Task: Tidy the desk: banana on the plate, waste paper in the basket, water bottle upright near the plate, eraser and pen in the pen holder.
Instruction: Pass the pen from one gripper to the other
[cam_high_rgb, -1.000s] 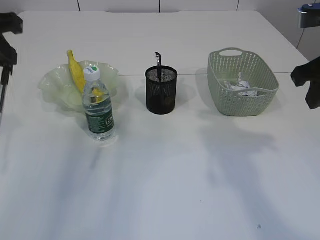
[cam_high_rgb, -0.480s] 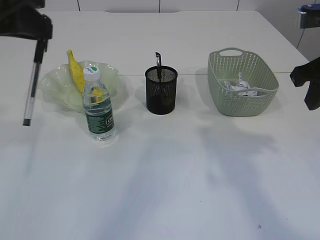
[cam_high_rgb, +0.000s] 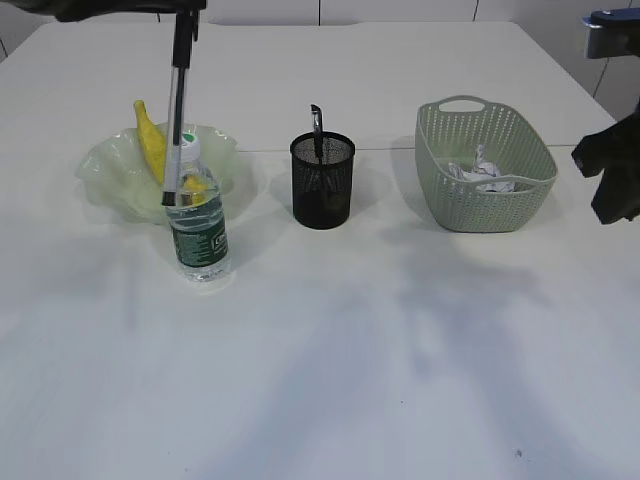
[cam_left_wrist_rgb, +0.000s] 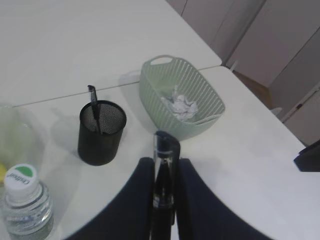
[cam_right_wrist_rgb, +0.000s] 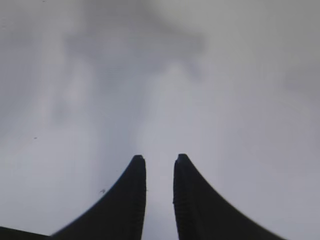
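While the white worktop (cam_high_rgb: 320, 340) lies bare across its whole near half, everything stands in one row toward the back. At the right sits the sage-green basket (cam_high_rgb: 485, 165), with the crumpled waste paper (cam_high_rgb: 482, 174) lying inside it. At the left is the pale green ruffled plate (cam_high_rgb: 115, 175), the banana (cam_high_rgb: 152, 142) resting in it, and the water bottle (cam_high_rgb: 197, 208) stands upright just in front of the plate, white cap up. Between them the black mesh pen holder (cam_high_rgb: 322, 180) holds one dark pen whose top sticks above the rim.

Above the plate and bottle, the left end effector (cam_left_wrist_rgb: 162, 210) pinches a clear-barrelled pen (cam_high_rgb: 176, 115) that hangs nearly upright, its dark tip in front of the bottle's neck in the exterior view; the holder stands off to the right. At the right edge, beside the basket, the right end effector (cam_right_wrist_rgb: 159, 200) hangs over bare worktop, its jaws slightly apart with nothing between them. No eraser can be made out.
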